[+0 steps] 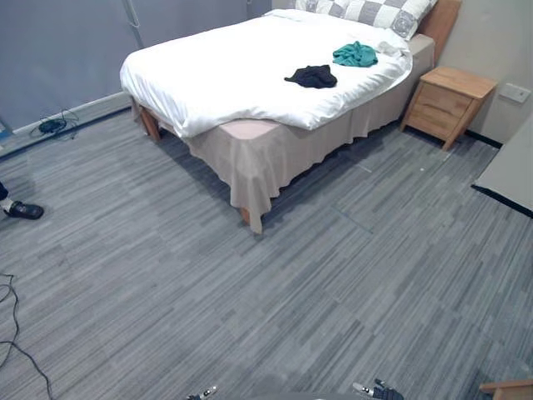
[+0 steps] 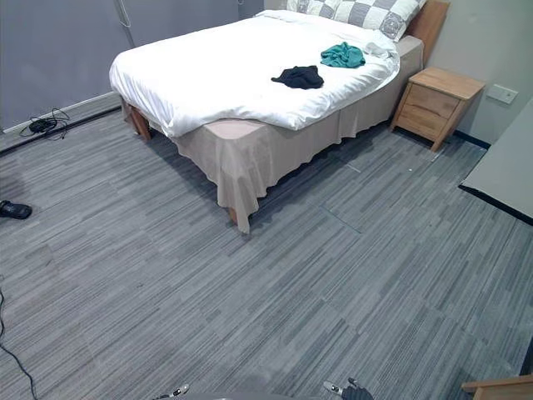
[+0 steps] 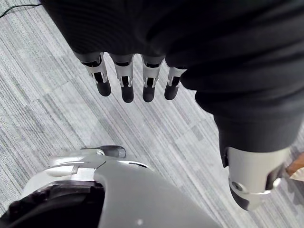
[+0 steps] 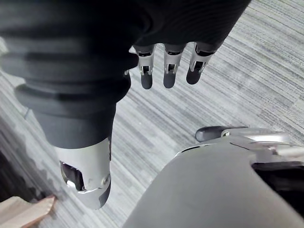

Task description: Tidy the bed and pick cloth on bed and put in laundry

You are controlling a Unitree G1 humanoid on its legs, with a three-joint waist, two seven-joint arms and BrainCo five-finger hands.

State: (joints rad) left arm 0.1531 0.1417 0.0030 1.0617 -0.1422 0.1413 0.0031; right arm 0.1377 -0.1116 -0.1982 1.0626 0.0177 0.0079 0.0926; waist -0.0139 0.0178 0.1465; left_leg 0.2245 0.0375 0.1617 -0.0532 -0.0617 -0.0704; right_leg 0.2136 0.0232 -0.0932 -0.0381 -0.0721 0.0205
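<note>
Far ahead of both robot hands, up on the bed (image 1: 250,131), 2 cloths lie on the white duvet (image 1: 216,75). A black cloth (image 1: 311,77) sits crumpled near the middle of the cover, and a teal cloth (image 1: 356,55) is bunched just beyond it, nearer the checked pillows (image 1: 375,12). The 2 are close together but not touching, and both lie ahead and somewhat to the right of the right robot hand (image 4: 171,71). The duvet hangs unevenly, so the nearest corner of the pinkish mattress is bare above the beige bed skirt (image 1: 266,171).

A wooden nightstand (image 1: 445,102) stands beside the head of the bed, further right again. Between the bed and the robot hands stretches grey striped floor (image 1: 275,292).

The left robot hand (image 3: 124,83) hangs low over that floor, fingers straight and loose, released, grasping nothing. The right robot hand hangs the same way, also released, its fingers pointing down at the floor. Just off to its right is the edge of a pale wooden piece (image 1: 508,388); I cannot tell what it belongs to.

Well out to the left of the left robot hand, a person's dark shoe (image 1: 22,210) rests on the floor, and beyond it a tangle of cables (image 1: 52,126) lies against the grey wall (image 1: 67,50).
</note>
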